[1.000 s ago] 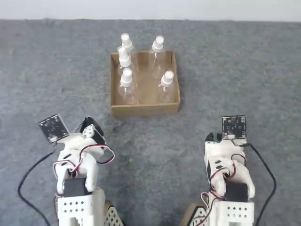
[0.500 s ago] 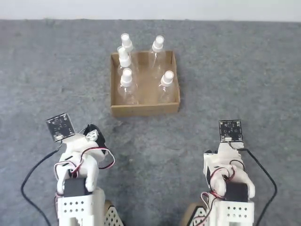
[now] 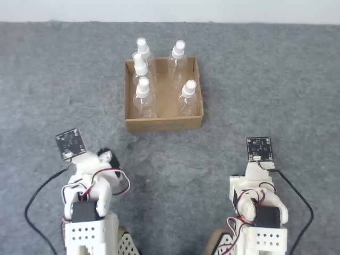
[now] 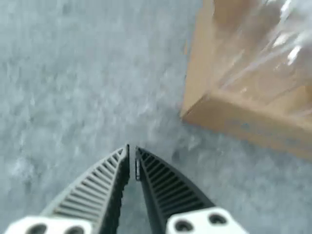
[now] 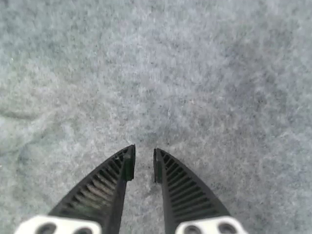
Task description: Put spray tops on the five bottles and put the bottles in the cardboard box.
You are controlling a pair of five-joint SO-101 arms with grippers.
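Observation:
The cardboard box point(image 3: 163, 123) stands at the middle of the grey carpet. In it stand several clear bottles, each with a white spray top, such as the front left bottle point(image 3: 143, 95) and the front right bottle point(image 3: 188, 96). The left arm point(image 3: 87, 183) is folded back at the near left, the right arm point(image 3: 257, 191) at the near right, both well short of the box. My left gripper point(image 4: 131, 148) is shut and empty over the carpet, with a box corner point(image 4: 229, 114) ahead of it. My right gripper point(image 5: 144, 157) is shut to a narrow slit, empty, over bare carpet.
Grey carpet point(image 3: 265, 79) lies all around the box. A pale wall strip point(image 3: 170, 10) runs along the far edge. Cables point(image 3: 37, 196) trail from both arm bases at the near edge.
Both arms have drawn back from the box toward the near edge and folded in. The box and bottles have not moved.

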